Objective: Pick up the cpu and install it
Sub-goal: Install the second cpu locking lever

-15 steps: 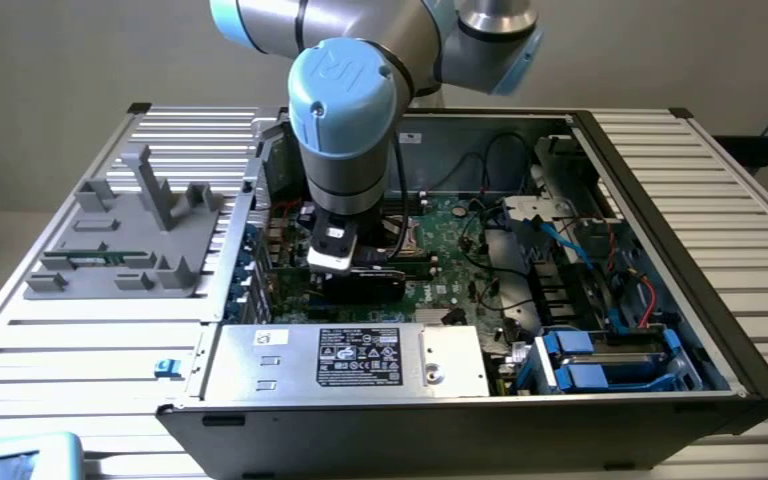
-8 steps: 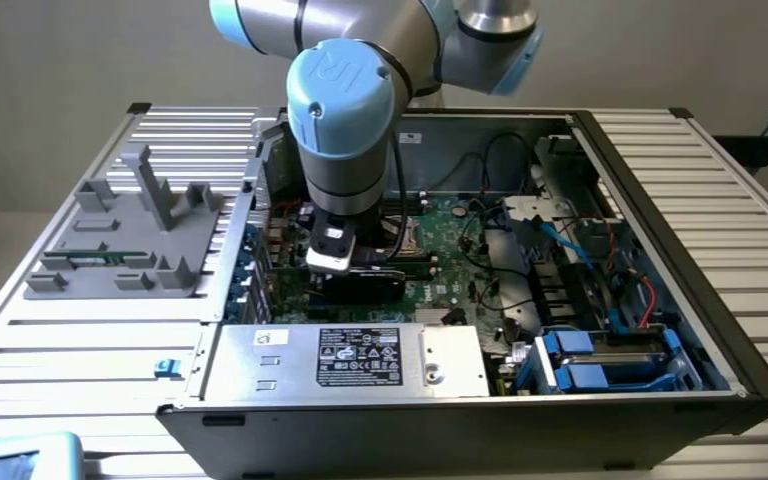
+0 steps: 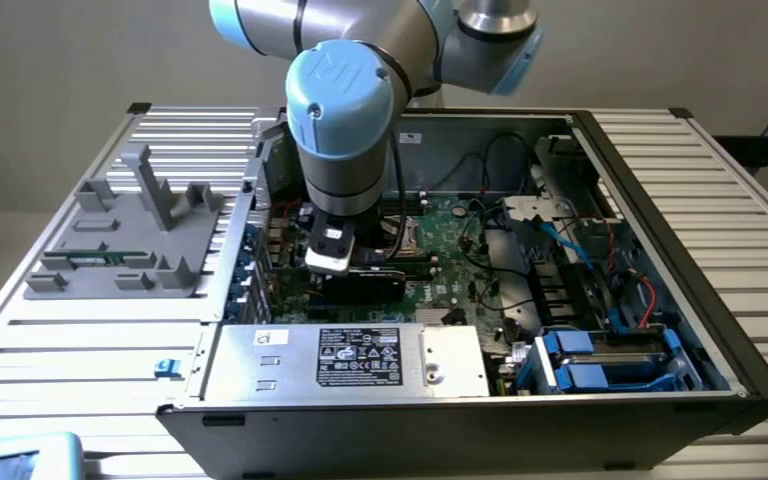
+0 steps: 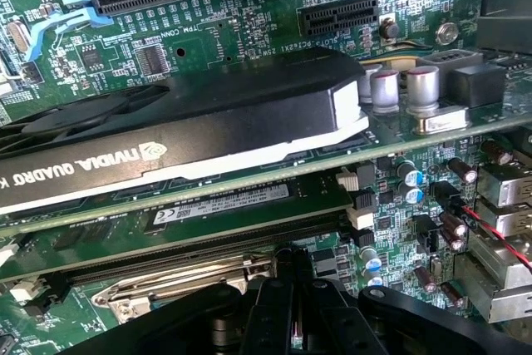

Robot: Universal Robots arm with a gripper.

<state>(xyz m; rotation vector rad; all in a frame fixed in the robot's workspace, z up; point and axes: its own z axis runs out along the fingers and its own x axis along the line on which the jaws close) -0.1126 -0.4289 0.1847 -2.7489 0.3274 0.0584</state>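
Right, my arm reaches down into the open computer case [image 3: 724, 330], and the exterior view puts my gripper [image 3: 337, 268] low over the motherboard [image 3: 458, 265], beside the black graphics card [image 3: 364, 288], with a grey fixture [image 3: 131, 235] off to that view's left. My wrist view brings in the card [image 4: 208, 114], a memory stick [image 4: 220, 205] alongside it, and the socket's metal frame [image 4: 179, 284] just beside my gripper [image 4: 287, 309]. Pincer apart or together? Together. I cannot tell where the cpu sits.

Gripper [image 4: 287, 322] hides part of the metal socket frame [image 4: 179, 288].
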